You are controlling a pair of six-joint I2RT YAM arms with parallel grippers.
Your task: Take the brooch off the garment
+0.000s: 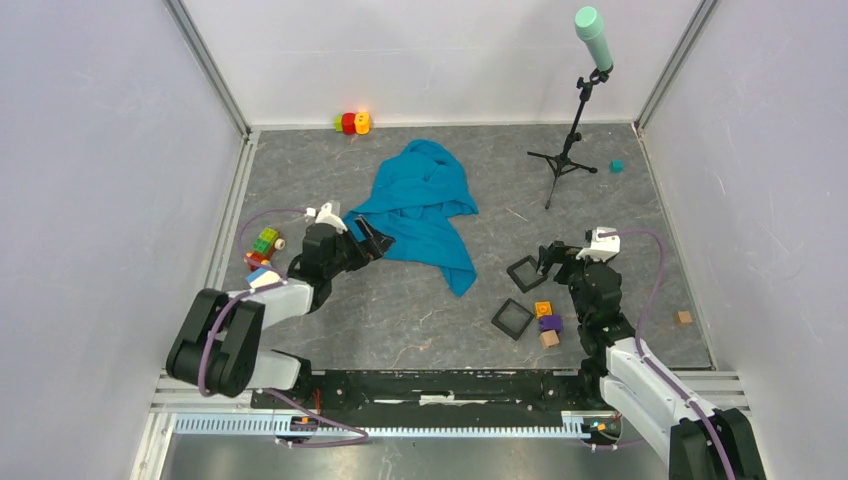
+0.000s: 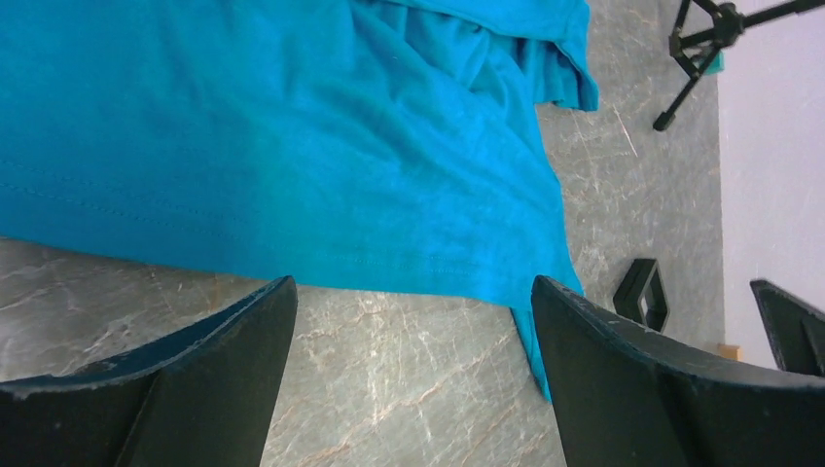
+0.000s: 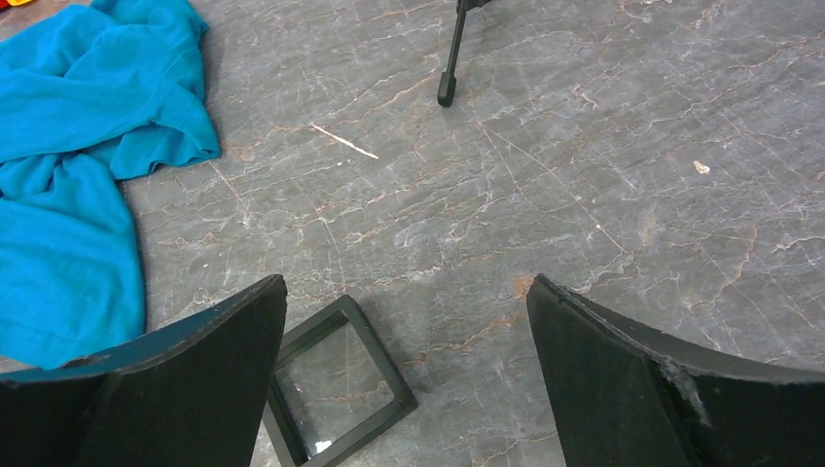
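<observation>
You are working over a grey marbled counter, and the crumpled teal cloth garment is lying bunched towards its far middle. Your left tool is hovering just at the garment's near-left hem, jaws spread wide and gripping nothing. Your right tool is waiting well to the garment's right, likewise wide and empty, with a black square frame sitting just under it.

The brooch is not showing in any view, so it is probably lying hidden in the garment's folds or on its underside. A tiny whitish fleck is sitting on the counter far to the garment's right, too small to say what it is.

So you are at the searching stage, I judge. Be pinching only the hem layer with the left tool and lifting slowly, spreading the folds flat so the pin side is facing a camera. Be keeping the right tool free for the small pick.
</observation>
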